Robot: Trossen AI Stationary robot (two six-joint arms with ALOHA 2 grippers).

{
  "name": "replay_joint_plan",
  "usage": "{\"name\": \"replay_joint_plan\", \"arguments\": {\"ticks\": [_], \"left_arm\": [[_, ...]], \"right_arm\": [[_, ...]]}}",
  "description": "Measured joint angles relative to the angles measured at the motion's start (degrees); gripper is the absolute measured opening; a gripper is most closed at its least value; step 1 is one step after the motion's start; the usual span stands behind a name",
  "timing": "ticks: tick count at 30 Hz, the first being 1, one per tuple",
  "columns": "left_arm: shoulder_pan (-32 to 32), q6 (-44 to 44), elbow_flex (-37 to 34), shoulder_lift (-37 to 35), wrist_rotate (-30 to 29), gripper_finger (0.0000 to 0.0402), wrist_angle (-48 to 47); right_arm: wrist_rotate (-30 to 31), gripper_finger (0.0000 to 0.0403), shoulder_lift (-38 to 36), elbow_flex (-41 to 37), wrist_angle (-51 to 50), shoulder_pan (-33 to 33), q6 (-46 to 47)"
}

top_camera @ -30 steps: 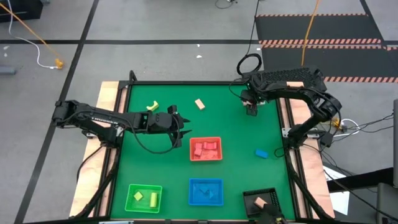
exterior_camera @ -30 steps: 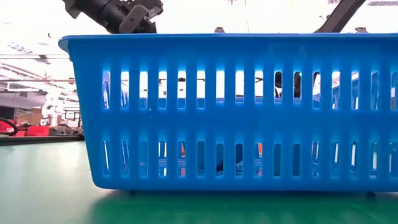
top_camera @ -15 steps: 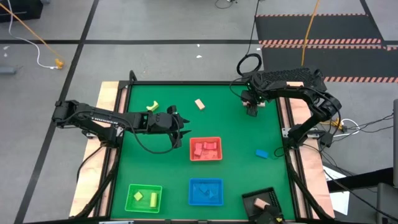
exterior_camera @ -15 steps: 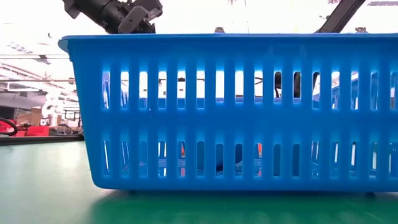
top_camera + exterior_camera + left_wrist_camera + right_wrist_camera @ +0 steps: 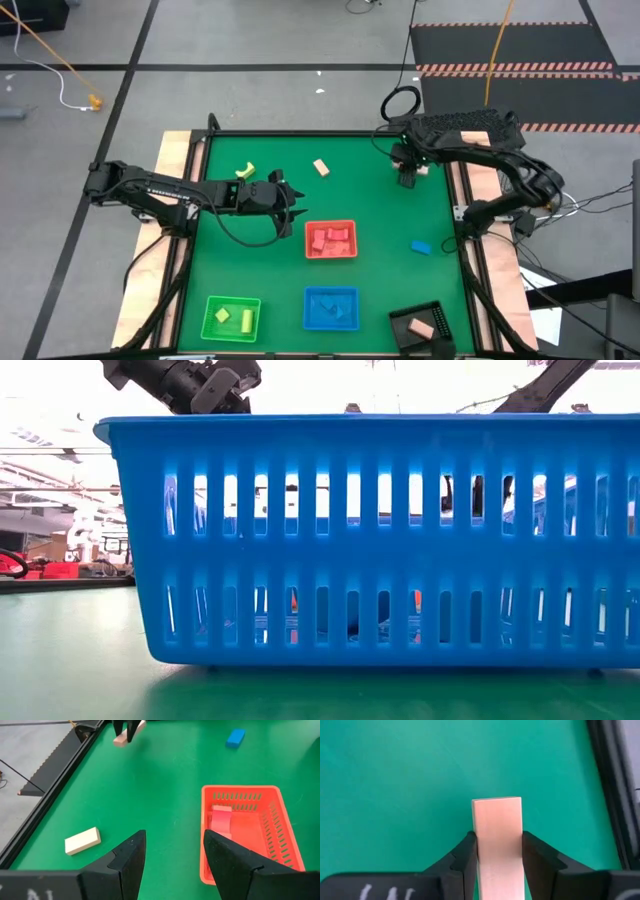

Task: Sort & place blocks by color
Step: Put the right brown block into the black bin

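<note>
High view: four trays (image 5: pixel 330 241), three loose blocks (image 5: pixel 321 167).

Lighting's even and bright from overhead, so the green felt-like table mat (image 5: pixel 370 200) shows barely any shadows and no glare. At table height the room behind the slotted blue plastic basket (image 5: pixel 380 540) is partly blown out white, with backlight pouring through the slots. The pale tan wooden bar (image 5: pixel 497 840) right up at the right wrist camera looks slightly soft.
</note>
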Motion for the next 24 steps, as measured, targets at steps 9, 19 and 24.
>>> {"name": "replay_joint_plan", "arguments": {"ticks": [9, 19, 24], "left_arm": [[0.0, -5.0, 0.0, 0.0, 0.0, 0.0202, 0.3], [-0.7, -7.7, 0.0, 0.0, 0.0, 0.0202, 0.0], [-0.6, -9.0, 0.0, 0.0, 0.0, 0.0202, -0.1]], "right_arm": [[-11.8, 0.011, -13.4, 0.1, -2.3, 10.2, 23.4], [-15.6, 0.011, -21.9, 0.1, -1.5, 35.5, 52.3], [-15.2, 0.011, -21.6, 0.1, 1.8, 51.4, 65.9]]}}
